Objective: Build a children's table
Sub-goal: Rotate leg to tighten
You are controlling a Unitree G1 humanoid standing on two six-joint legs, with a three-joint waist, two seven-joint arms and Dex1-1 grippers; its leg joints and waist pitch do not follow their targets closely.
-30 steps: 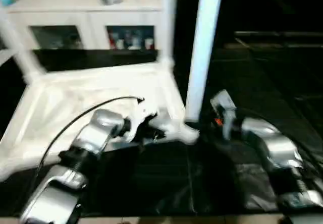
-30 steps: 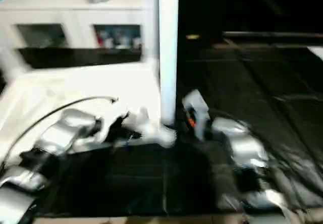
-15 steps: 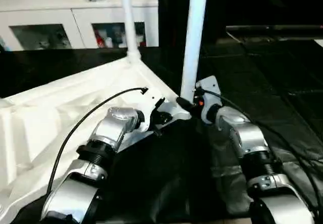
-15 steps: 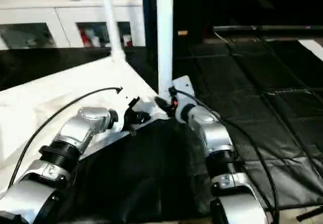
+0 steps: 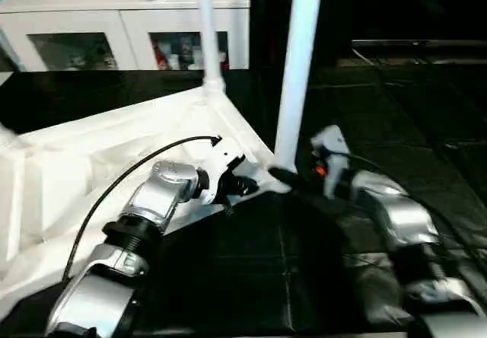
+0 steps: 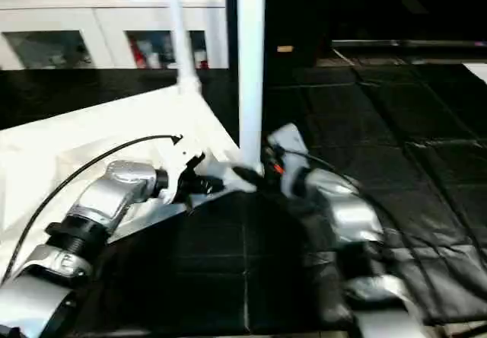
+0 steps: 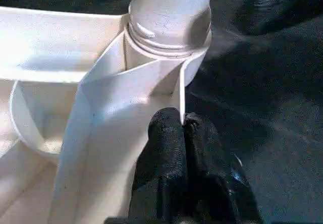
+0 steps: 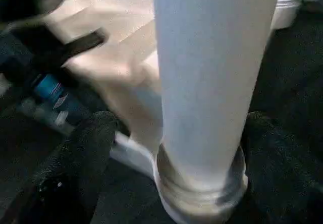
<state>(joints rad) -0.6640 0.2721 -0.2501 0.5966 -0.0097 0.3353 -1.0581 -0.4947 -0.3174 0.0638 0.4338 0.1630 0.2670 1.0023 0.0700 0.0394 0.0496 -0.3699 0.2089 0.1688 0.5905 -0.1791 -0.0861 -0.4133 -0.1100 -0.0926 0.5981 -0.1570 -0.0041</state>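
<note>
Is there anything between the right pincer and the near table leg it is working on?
Nothing visible. In the right wrist view the near leg stands in its corner socket, and the right pincer's fingers sit on either side of it, open, with no object in between.

A home-like room: white glass-door cabinet (image 5: 125,30) (toys inside), black floor mats (image 6: 396,125).

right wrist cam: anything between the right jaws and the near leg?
No. The near leg stands between the two fingers with bare gaps on both sides; its base sits in the tabletop's corner socket, over black floor mat.
</note>
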